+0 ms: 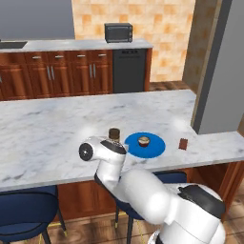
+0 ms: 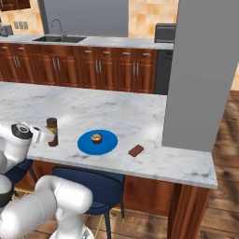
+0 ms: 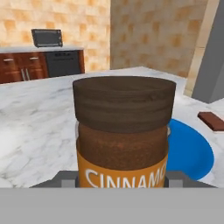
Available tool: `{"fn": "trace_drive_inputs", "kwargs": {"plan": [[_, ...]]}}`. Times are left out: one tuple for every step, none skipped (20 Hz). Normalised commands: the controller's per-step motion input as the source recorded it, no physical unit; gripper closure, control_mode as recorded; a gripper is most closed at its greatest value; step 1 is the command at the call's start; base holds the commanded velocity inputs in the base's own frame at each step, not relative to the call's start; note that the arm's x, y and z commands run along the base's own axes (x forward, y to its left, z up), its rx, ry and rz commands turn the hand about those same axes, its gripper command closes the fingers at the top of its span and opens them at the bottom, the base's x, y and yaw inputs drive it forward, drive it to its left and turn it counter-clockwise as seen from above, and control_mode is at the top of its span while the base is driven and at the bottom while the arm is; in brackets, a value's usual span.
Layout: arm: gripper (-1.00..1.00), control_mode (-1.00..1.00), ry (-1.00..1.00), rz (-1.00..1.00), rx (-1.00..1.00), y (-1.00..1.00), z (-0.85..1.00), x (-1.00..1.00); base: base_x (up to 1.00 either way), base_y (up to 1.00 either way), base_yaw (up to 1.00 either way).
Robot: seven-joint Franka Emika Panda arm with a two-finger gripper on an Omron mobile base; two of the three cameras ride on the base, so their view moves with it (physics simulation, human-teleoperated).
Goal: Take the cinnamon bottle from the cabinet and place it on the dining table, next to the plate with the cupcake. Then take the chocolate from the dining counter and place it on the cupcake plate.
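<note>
Glossy white rounded arm (image 1: pixel 143 190) — dark joint caps.

Legible text found in hand view alone: white capitals "CINNAMO" on orange band of cinnamon bottle (image 3: pixel 124 131), below dark brown cap; final letter cut off at label's right edge, lower parts of letters hidden at bottom. Too small to read on same bottle in both base views. Nothing else lettered.

Tan tile wall (image 1: pixel 157 28), wood floor (image 2: pixel 224 154) (planked)
</note>
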Motion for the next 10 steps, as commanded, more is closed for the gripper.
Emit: {"fn": "trace_drive_inputs", "kwargs": {"plan": [[1.00,-1.00,0.00,-0.13,0.00,0.31,-0.16,0.18,0.00,0.00,0.00],[1.00,-1.00,0.00,-0.13,0.00,0.29,-0.15,0.13,0.00,0.00,0.00],[1.00,-1.00,0.00,-0.13,0.00,0.32,-0.17,0.14,0.00,0.00,0.00],[1.00,-1.00,0.00,-0.12,0.00,0.26,-0.13,0.16,0.00,0.00,0.00],[1.00,-1.00,0.00,-0.11,0.00,0.17,-0.10,0.10,0.00,0.00,0.00],[1.00,-1.00,-0.01,-0.11,0.00,0.08,-0.08,0.19,0.00,0.00,0.00],[1.00,-1.00,-0.02,-0.11,0.00,0.00,-0.03,0.25,0.00,0.00,0.00],[1.00,-1.00,-0.05,-0.11,0.00,0.00,-0.02,0.32,0.00,0.00,0.00],[1.00,-1.00,-0.06,-0.10,0.00,0.00,-0.06,0.20,0.00,0.00,0.00],[1.00,-1.00,-0.05,-0.11,0.00,0.00,-0.07,0.06,0.00,0.00,0.00]]}}
